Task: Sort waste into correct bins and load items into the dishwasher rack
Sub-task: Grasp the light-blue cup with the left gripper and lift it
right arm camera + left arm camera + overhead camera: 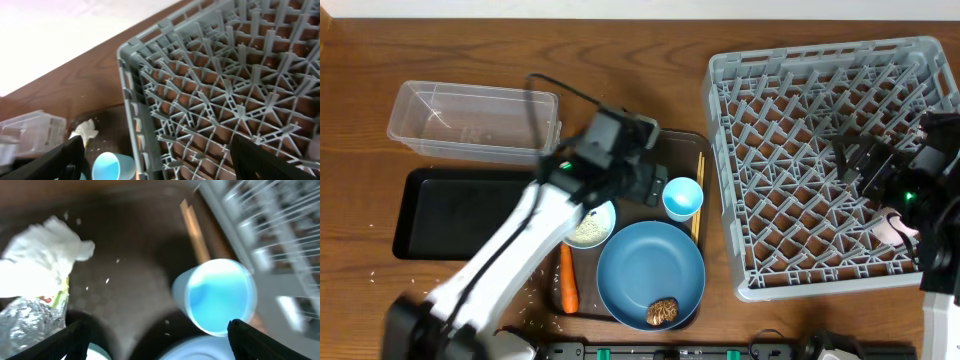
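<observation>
Fingers [70,341] of the left gripper [157,332] stand apart with nothing between them. They are poised over the brown serving tray [682,137], between the crumpled white paper [45,255] with the silvery wrapper [27,317] on one side and the light-blue cup [217,295] on the other. Fingers [55,162] of the right gripper [156,150] are likewise spread and empty, above the dishwasher rack [790,110].

Progress is judged early. One pale pink shape near the rack's right edge, half hidden by the right arm, is probably the pink cup [890,226]. No other item is seen loaded. The clear tub [470,118] and the black tray [450,215] show no waste inside.

Left to do:
- **To load:** the blue plate [645,265], the white bowl [611,215], the chopsticks [699,190] and the light-blue cup, all on the serving tray.
- **To sort:** the brown food lump [662,312] on the plate, the rice [586,232] in the bowl, the carrot [568,282] beside the plate, the paper and the wrapper.
</observation>
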Controlling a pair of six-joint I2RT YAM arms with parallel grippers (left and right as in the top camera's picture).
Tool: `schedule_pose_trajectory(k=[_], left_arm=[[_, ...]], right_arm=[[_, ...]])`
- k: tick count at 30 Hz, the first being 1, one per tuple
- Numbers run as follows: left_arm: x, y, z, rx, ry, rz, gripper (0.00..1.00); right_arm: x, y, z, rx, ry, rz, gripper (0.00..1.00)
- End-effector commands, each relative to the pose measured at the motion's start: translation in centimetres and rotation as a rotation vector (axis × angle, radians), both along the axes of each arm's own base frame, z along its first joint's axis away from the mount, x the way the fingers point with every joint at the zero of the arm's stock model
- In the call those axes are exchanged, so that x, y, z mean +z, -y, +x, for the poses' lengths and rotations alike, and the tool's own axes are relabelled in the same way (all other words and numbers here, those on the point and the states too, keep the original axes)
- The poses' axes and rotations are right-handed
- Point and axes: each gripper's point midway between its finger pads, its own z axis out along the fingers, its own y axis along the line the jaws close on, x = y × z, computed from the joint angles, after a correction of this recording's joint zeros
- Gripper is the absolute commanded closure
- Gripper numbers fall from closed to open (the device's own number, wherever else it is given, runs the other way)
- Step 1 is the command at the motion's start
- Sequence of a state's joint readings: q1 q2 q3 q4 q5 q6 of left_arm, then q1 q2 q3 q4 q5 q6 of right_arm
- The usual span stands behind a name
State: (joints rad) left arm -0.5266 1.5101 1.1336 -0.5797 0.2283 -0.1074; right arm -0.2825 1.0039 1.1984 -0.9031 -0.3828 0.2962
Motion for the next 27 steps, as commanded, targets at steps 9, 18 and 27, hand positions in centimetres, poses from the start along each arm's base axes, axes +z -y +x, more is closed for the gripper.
schedule_pose_trajectory(k=[9,18,27], left_arm=[[-7.4,3.4,0.3,-0.049,-0.121,0.056,0.35],[-7.9,3.5,0.8,-0.043,-0.125,0.053,0.94],[5.0,1.5,1.8,-0.044,-0.046,-0.321,0.94]], right_arm=[[-2.0,0.5,0.5,-0.027,-0.094,0.003,0.14],[-2.6,0.4,0.2,-0.019,-0.123,0.004,0.13],[-1.1,-6.1,-0.1,0.365,-0.016,0.017,0.11]])
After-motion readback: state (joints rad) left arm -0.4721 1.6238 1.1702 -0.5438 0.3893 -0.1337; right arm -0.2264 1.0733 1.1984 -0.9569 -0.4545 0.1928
